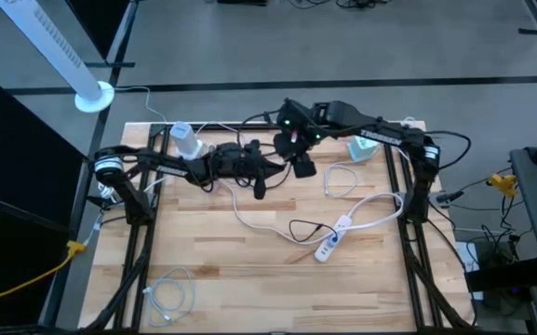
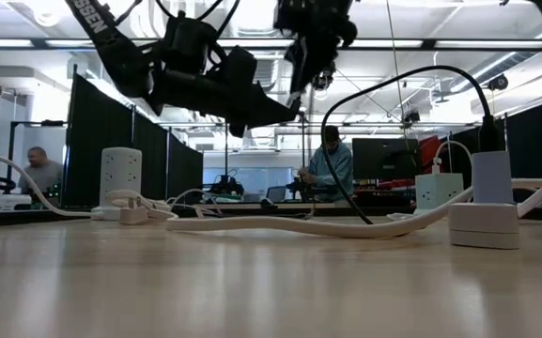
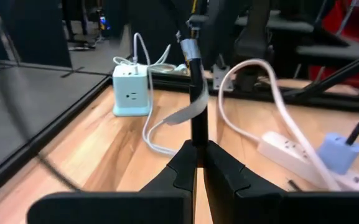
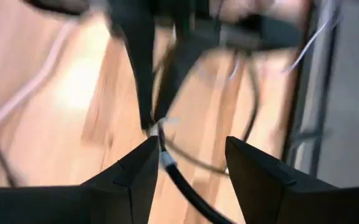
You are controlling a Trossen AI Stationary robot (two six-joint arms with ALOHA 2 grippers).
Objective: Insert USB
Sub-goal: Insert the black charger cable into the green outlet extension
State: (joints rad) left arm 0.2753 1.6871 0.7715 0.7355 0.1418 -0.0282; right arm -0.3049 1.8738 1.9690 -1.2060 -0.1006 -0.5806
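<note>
A lab: black partition curtains (image 2: 111,141), monitors (image 2: 379,155), seated people (image 2: 332,160).

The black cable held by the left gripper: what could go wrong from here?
1. The left gripper pinches the black cable well below its metal plug, so the plug may bend aside when pushed.
2. The right gripper is open around the cable without gripping; closing off-centre could knock it.

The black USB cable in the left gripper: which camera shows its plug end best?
The left wrist view: the black USB cable stands clamped in the shut left gripper, metal plug upward. The right wrist view shows it blurred, between the open right gripper's fingers. High and low views show only dark arms there.
</note>
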